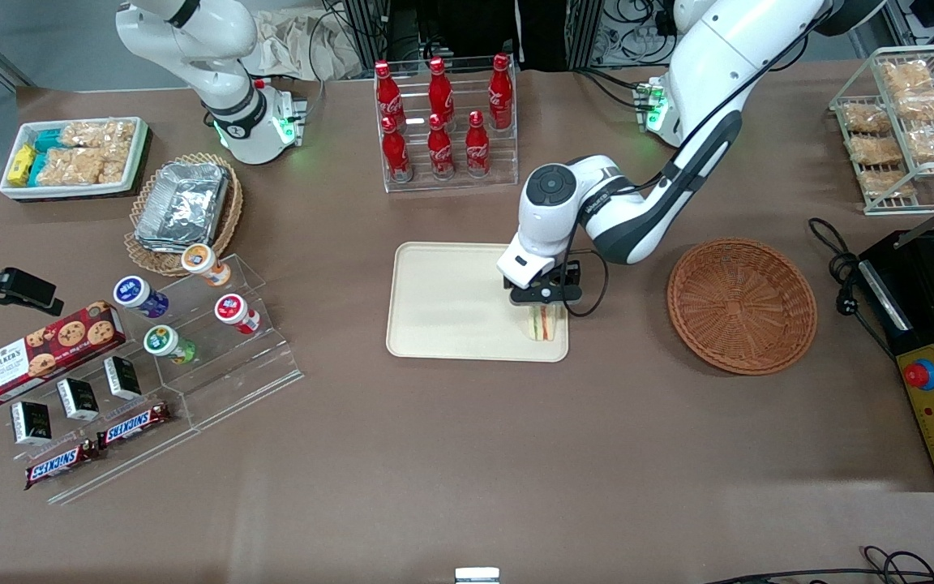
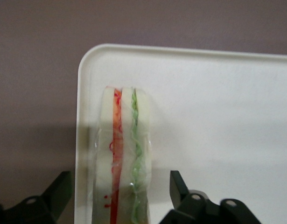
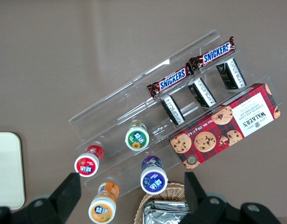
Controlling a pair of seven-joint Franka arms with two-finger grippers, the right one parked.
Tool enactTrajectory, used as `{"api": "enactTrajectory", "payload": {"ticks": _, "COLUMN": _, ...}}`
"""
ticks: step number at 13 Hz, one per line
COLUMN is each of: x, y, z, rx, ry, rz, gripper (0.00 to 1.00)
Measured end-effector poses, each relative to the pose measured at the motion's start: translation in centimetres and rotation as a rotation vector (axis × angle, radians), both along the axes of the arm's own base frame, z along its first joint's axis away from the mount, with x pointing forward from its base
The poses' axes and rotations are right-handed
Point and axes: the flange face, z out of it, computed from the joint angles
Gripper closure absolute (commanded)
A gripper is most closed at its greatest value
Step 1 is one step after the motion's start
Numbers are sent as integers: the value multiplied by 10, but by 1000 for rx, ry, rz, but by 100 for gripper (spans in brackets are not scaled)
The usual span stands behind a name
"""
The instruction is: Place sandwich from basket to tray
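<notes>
gripper (image 1: pixel 546 307) over tray (image 1: pixel 447 304) corner, fingers (image 2: pixel 180 189) apart either side of sandwich (image 2: pixel 124 154); basket (image 1: pixel 741 304) empty.

High front view; close wrist views.

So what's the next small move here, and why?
Probably lift the gripper straight up. The sandwich already stands on the tray near its corner, the fingers are spread clear of it, and the basket is empty.
</notes>
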Motion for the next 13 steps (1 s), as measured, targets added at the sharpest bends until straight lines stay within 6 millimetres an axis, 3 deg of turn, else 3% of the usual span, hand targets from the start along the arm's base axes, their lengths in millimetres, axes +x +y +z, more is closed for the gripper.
{"api": "enactTrajectory", "payload": {"ticks": 2, "x": 11, "y": 0, "z": 32, "rx": -11, "ry": -32, "rz": 45, "gripper": 0}}
{"api": "enactTrajectory", "payload": {"ticks": 3, "x": 20, "y": 0, "z": 58, "rx": -26, "ry": -36, "rz": 94, "gripper": 0}}
{"api": "enactTrajectory", "payload": {"ticks": 6, "x": 53, "y": 9, "z": 177, "rx": -42, "ry": -45, "rz": 238, "gripper": 0}}
{"api": "enactTrajectory", "payload": {"ticks": 9, "x": 78, "y": 50, "z": 292, "rx": -40, "ry": -51, "rz": 329, "gripper": 0}}
{"api": "enactTrajectory", "payload": {"ticks": 11, "x": 84, "y": 88, "z": 339, "rx": -22, "ry": -28, "rz": 338, "gripper": 0}}
{"api": "enactTrajectory", "payload": {"ticks": 13, "x": 88, "y": 141, "z": 366, "rx": 1, "ry": 23, "rz": 280, "gripper": 0}}
